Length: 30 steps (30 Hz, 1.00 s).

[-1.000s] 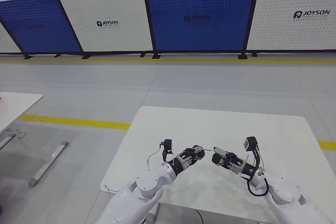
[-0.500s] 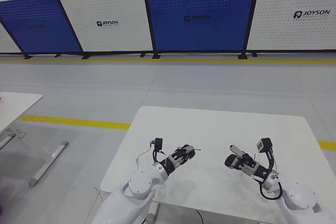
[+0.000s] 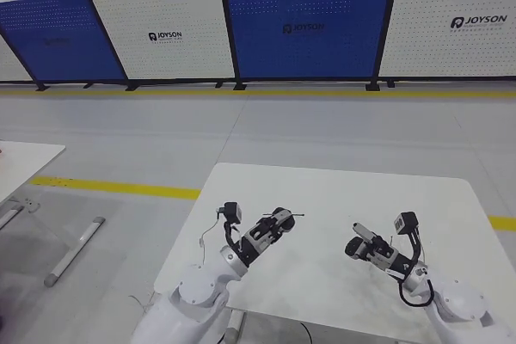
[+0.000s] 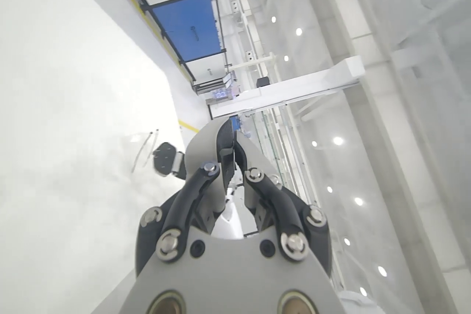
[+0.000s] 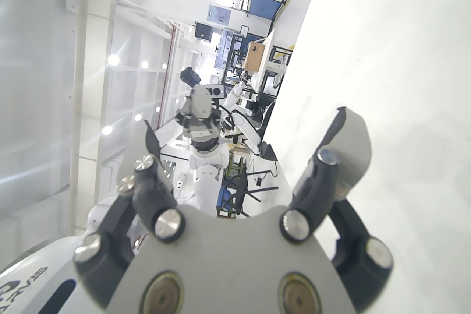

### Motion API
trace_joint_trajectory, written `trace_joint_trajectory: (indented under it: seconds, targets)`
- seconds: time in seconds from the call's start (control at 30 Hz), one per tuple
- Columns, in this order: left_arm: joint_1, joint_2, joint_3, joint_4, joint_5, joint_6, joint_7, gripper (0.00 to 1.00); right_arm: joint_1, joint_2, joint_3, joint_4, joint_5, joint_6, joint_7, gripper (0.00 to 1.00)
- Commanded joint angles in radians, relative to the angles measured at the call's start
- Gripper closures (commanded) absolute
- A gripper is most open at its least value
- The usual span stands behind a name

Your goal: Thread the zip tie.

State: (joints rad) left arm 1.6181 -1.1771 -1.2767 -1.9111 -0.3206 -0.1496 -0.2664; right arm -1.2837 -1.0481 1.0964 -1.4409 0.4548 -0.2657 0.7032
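Left fingers (image 4: 204, 146) pinching zip tie (image 3: 296, 214)

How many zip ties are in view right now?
1. The zip tie sticks out sideways from the shut jaws of the left gripper, above the table. The right gripper is open and empty. Others may be hidden.

left tool (image 3: 283, 218) pinches zip tie (image 3: 297, 214); right tool (image 3: 357, 230) well apart

Zip tie (image 3: 295, 214): thin dark strip, pinched in left gripper (image 3: 281, 220) fingertips, short end poking past them, well apart from right gripper (image 3: 358, 231).
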Motion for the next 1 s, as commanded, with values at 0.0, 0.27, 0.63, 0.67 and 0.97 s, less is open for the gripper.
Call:
trace_joint_trajectory:
  seconds: [0.0,0.27,0.63,0.67,0.97]
  targets:
    - [0.024,0.003,-0.027,-0.053,-0.001,-0.007,0.001,1.0,0.0,0.0,0.0,0.0,0.0,0.0,0.0,0.0]
    - [0.103,0.012,-0.096,-0.211,-0.021,-0.046,-0.021,1.0,0.0,0.0,0.0,0.0,0.0,0.0,0.0,0.0]
    - [0.17,0.014,-0.133,-0.253,0.028,-0.108,0.022,1.0,0.0,0.0,0.0,0.0,0.0,0.0,0.0,0.0]
    - [0.17,0.014,-0.133,-0.253,0.028,-0.108,0.022,1.0,0.0,0.0,0.0,0.0,0.0,0.0,0.0,0.0]
    - [0.151,0.014,-0.117,-0.22,0.09,-0.065,0.028,1.0,0.0,0.0,0.0,0.0,0.0,0.0,0.0,0.0]
